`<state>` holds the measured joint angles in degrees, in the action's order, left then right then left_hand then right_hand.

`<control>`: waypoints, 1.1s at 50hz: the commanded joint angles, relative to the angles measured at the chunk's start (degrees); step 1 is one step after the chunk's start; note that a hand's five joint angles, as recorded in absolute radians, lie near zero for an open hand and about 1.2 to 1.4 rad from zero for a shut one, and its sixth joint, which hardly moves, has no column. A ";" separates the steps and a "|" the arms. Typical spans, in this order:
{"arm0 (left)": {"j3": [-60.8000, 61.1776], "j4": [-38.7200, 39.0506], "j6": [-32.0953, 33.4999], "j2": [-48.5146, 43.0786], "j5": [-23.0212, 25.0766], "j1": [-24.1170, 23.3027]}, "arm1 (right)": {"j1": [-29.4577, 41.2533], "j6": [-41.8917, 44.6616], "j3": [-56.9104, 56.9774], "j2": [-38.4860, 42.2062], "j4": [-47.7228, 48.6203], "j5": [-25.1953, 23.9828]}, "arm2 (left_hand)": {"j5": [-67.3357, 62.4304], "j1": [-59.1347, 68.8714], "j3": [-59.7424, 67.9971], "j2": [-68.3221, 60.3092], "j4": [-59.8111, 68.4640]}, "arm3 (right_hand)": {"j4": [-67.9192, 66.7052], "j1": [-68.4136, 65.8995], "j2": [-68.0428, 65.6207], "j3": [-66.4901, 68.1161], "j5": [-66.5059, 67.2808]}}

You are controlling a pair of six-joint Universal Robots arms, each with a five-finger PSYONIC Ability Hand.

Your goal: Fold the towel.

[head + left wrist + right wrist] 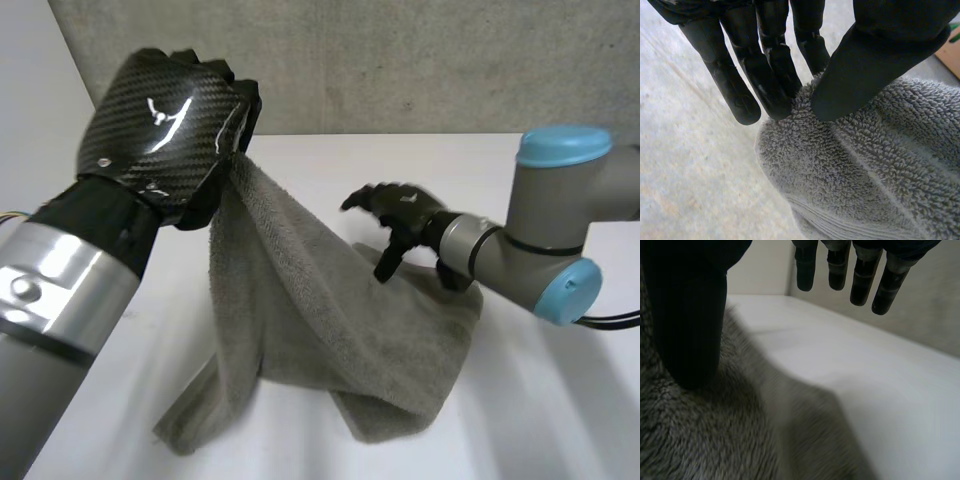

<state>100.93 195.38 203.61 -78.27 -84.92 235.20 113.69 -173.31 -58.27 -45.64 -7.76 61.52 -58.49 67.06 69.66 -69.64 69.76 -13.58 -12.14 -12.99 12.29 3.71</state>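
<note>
your left hand (165, 125) is raised well above the white table (540, 420), with its back toward the head camera. the grey towel (330, 320) hangs down from it in a slope, and its lower part lies heaped on the table. thumb and fingers pinch a bunched bit of the towel. your right hand (400, 220) hovers over the towel's far side, fingers straight and spread, thumb apart, gripping nothing.

towel (330, 320): grey terry cloth, crumpled
pose: one corner lifted high, cloth draping down
lower part: bunched on the white bench (540, 400)
</note>
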 commanded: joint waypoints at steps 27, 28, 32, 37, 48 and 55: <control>-17.84 2.19 0.30 -11.89 0.99 9.13 | 1.71 -5.19 13.13 -14.87 12.62 22.82 | -11.51 12.94 10.34 -10.36 10.24 | -66.42 -67.86 -67.01 67.71 66.29; -21.27 2.80 0.21 -13.38 0.64 9.13 | 1.71 -5.19 13.09 -14.91 12.68 22.85 | -11.51 12.94 10.34 -10.36 10.24 | -66.42 -67.86 -67.01 67.71 66.29; -25.86 2.99 0.12 -15.41 -0.67 8.96 | 1.62 -5.11 2.32 -23.51 24.00 21.63 | -11.51 12.94 10.34 -10.36 10.24 | -66.42 -67.86 -67.01 67.71 66.29; -26.40 2.72 -0.06 -16.56 -1.91 8.61 | 1.71 -5.37 -3.85 -24.93 24.19 19.43 | -11.51 12.94 10.34 -10.36 10.24 | -66.42 -67.86 -67.01 67.71 66.29; -17.01 3.07 0.47 -13.41 -1.91 2.72 | 1.63 -5.02 -8.52 -19.32 8.59 11.88 | -11.51 12.94 10.34 -10.36 10.24 | -4.30 -5.74 -4.90 5.59 4.17; -15.86 2.46 0.29 -10.15 -1.73 3.95 | 1.27 -4.58 -12.75 -18.78 1.08 11.16 | -11.51 12.94 10.34 -10.36 10.24 | -1.38 -2.82 -1.97 2.67 1.25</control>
<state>84.08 198.43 203.99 -90.85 -86.69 238.14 115.52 -178.22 -67.40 -65.57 0.57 73.83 -58.49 67.40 69.69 -69.67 69.77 -16.66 -15.46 -17.64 16.81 6.48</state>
